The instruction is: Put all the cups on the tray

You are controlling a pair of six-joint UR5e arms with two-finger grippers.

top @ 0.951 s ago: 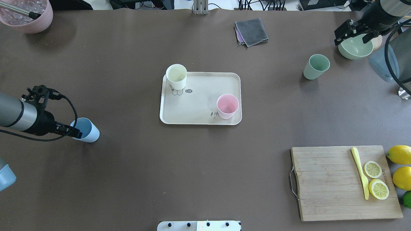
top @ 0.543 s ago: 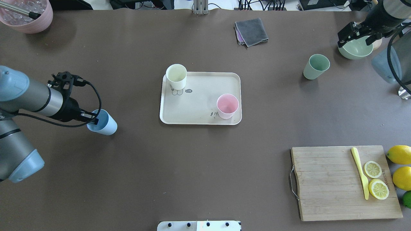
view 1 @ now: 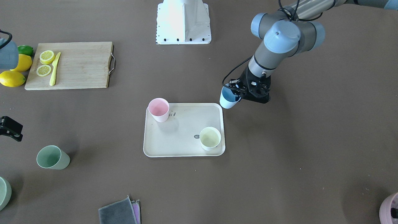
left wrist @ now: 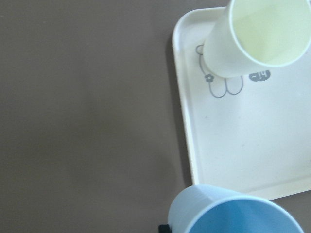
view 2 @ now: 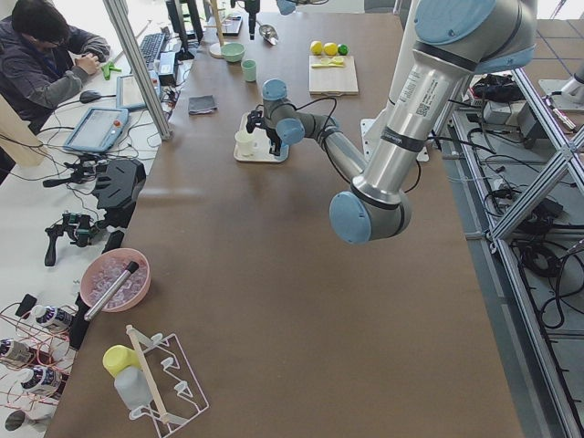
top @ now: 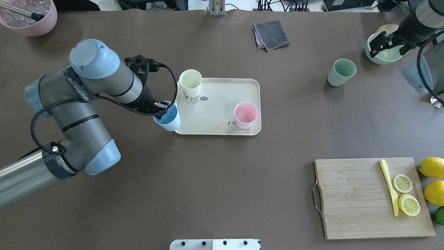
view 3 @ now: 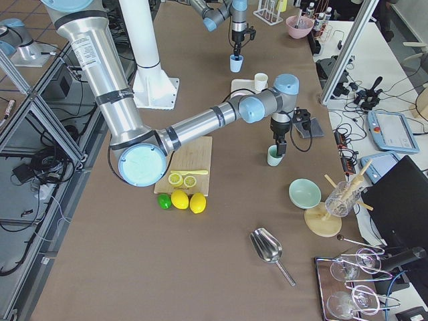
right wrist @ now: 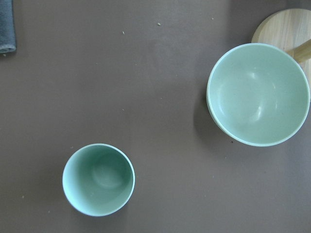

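Observation:
The beige tray (top: 215, 119) lies mid-table, with the pale yellow cup (top: 190, 82) at its far left corner and the pink cup (top: 246, 114) at its near right. My left gripper (top: 162, 107) is shut on the rim of the light blue cup (top: 169, 121) and holds it at the tray's left edge, near the front corner. The left wrist view shows this cup (left wrist: 233, 213) just outside the tray's rim (left wrist: 181, 97). The sage green cup (top: 341, 72) stands alone on the table far right. My right gripper (top: 390, 45) is open and empty above the table near that cup.
A green bowl (top: 383, 55) sits at the far right, a grey cloth (top: 271, 34) at the back. A wooden cutting board (top: 360, 198) with lemon slices and a yellow knife lies front right, with lemons beside it. A pink bowl (top: 29, 17) stands back left.
My left arm has carried the blue cup from the table's left side rightward to the tray's left edge. My right gripper has drifted slightly right and frontward near the sage green cup.

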